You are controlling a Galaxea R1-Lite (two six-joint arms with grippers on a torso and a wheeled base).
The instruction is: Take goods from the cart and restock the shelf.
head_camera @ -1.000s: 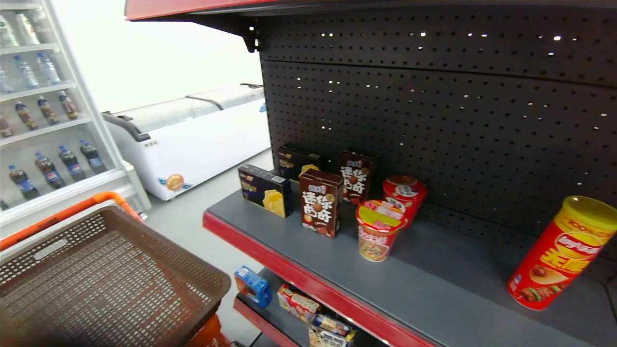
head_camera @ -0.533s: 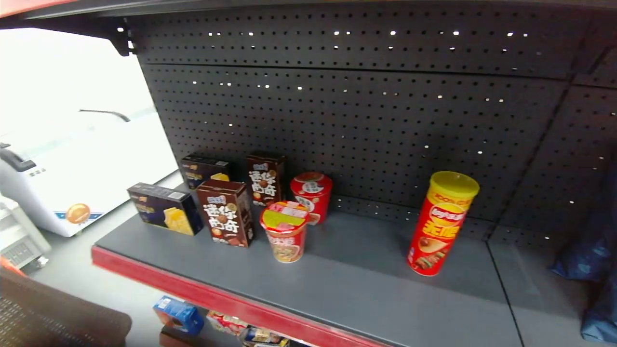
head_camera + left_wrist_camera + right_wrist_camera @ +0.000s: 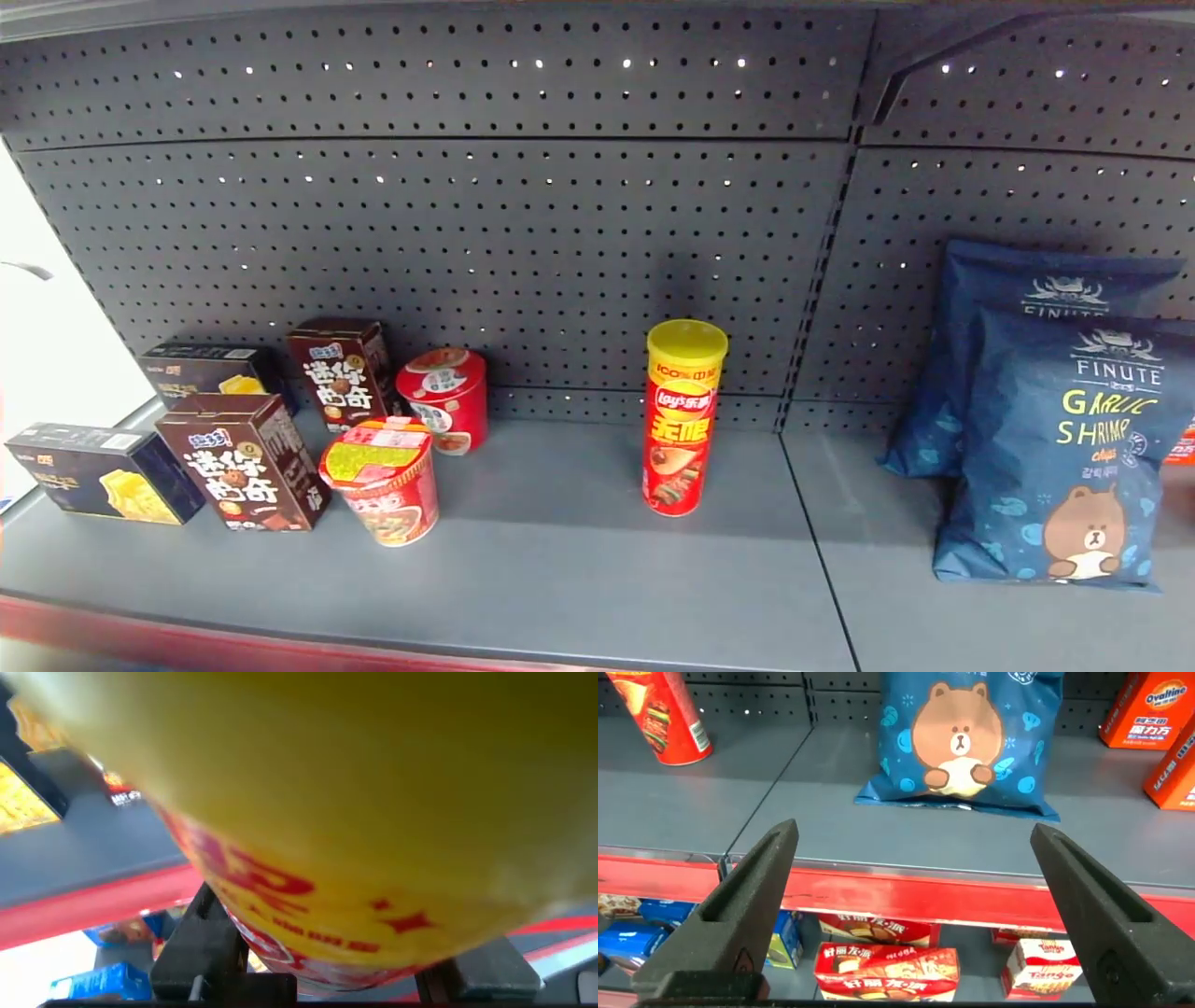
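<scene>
Grey shelf [image 3: 597,579] decking carries an upright red chip canister [image 3: 681,420] near its middle, while the left pincer [image 3: 336,961] grips a blurred red-and-yellow canister [image 3: 327,812] cut off at both ends, and the right pincer [image 3: 912,831] gapes wide, empty, before a blue snack bag [image 3: 957,737].
</scene>
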